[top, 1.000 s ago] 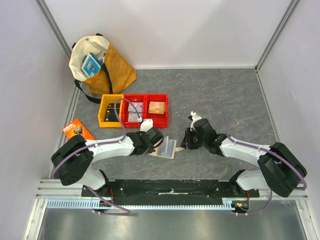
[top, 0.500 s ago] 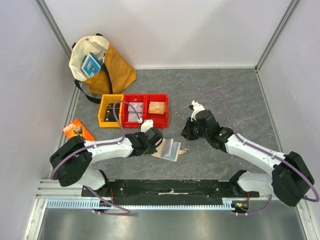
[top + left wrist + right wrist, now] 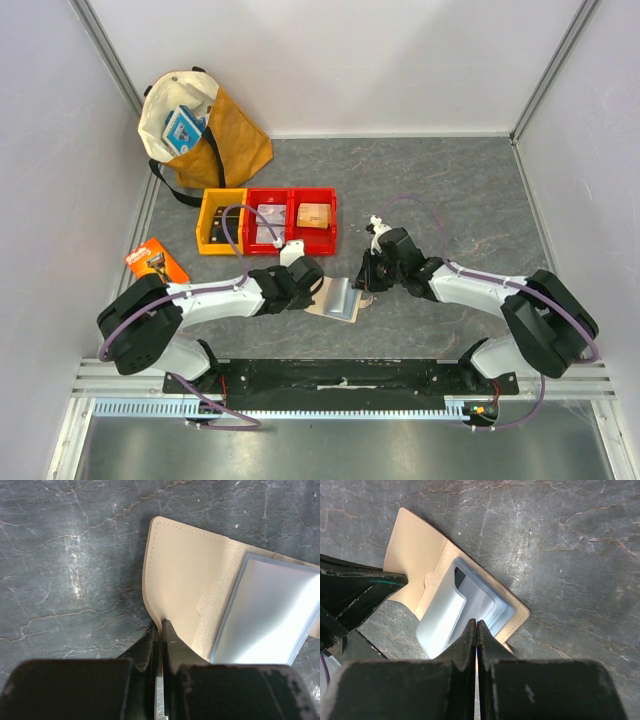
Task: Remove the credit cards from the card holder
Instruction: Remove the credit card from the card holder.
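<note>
The beige card holder lies open on the grey table between my two grippers. My left gripper is shut on the edge of its plain beige flap, which runs in between the jaws. Pale blue-grey plastic sleeves fan up from the other half. My right gripper is shut, with its tips right over those sleeves; nothing shows clamped between them. The credit cards are hidden; I cannot tell them apart from the sleeves. The left fingers show at the left of the right wrist view.
A yellow bin and two red bins, one with a tan block, stand just behind the left gripper. A yellow-and-cream bag sits at the back left. An orange package lies by the left wall.
My right gripper has swung left from beside the holder onto its sleeves and has shut. The left gripper has stayed shut on the flap and in place.
</note>
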Robot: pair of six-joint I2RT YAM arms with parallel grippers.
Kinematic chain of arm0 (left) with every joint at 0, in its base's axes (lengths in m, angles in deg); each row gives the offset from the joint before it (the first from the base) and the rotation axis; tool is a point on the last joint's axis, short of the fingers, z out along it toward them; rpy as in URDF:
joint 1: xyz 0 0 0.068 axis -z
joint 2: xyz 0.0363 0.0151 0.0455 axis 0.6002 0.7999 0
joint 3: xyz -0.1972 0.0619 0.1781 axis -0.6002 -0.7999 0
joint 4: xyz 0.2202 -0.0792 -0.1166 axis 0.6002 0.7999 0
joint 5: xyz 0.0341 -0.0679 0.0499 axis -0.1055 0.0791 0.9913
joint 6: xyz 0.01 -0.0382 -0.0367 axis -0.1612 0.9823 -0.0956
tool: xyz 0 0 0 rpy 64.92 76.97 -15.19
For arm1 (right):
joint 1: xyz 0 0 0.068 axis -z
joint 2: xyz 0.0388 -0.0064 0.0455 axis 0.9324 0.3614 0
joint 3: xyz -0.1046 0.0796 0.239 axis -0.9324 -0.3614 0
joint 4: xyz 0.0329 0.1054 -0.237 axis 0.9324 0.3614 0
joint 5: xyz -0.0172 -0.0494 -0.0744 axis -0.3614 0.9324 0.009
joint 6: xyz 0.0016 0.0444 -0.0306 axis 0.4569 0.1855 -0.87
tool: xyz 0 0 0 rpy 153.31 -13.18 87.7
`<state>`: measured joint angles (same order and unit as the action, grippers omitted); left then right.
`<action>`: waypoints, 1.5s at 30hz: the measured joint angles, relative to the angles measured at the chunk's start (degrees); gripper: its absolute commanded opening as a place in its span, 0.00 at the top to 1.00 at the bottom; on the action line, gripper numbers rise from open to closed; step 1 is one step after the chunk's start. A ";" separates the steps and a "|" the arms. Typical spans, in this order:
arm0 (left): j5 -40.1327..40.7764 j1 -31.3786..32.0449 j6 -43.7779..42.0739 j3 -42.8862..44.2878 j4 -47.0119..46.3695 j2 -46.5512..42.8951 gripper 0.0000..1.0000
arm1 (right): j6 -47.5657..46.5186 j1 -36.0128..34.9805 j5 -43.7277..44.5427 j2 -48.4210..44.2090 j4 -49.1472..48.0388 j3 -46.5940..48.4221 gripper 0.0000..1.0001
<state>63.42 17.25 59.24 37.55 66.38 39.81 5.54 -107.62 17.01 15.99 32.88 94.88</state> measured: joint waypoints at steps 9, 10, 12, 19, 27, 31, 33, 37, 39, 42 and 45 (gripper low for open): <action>-0.66 0.04 1.57 -1.66 -2.01 -1.22 0.98 | 2.51 -2.89 -3.15 3.74 -5.40 -0.22 1.00; -0.76 0.04 1.79 -1.88 -2.23 -1.44 0.96 | 2.91 -3.45 -3.45 4.02 -5.92 -0.22 1.00; -0.98 0.07 2.23 -2.71 -2.91 -2.19 0.91 | 3.48 -4.59 -4.22 4.74 -7.02 -0.17 0.99; -0.48 0.33 4.81 -7.78 -3.08 -9.09 0.55 | 4.37 -7.91 -5.03 9.49 -8.55 3.87 0.93; -0.22 0.33 6.67 -11.52 -1.29 -20.28 0.47 | 3.41 -9.86 -5.22 16.17 -7.48 10.62 0.85; 0.15 0.33 6.73 -11.72 0.22 -25.75 0.47 | 2.27 -11.02 -4.72 18.69 -5.55 13.42 0.82; 0.17 0.33 6.71 -11.72 0.31 -28.17 0.48 | 1.66 -11.54 -4.20 19.96 -4.37 14.53 0.82; -0.15 0.33 6.43 -11.47 0.04 -31.82 0.57 | 0.46 -12.39 -2.71 22.14 -1.66 16.92 0.82; -0.85 0.33 6.10 -11.37 -0.98 -32.28 0.62 | -0.17 -12.79 -2.01 22.34 -0.55 17.88 0.82; -1.90 0.33 5.97 -11.30 -3.06 -31.91 0.67 | -0.76 -13.11 -1.07 22.08 0.39 18.12 0.82; -2.73 0.33 5.97 -11.28 -5.75 -30.67 0.69 | -1.44 -13.22 0.70 20.20 2.71 18.12 0.81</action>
<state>60.69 17.58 65.21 26.28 60.63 9.15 4.10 -120.85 17.71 36.19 35.59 113.00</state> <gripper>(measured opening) 0.329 0.186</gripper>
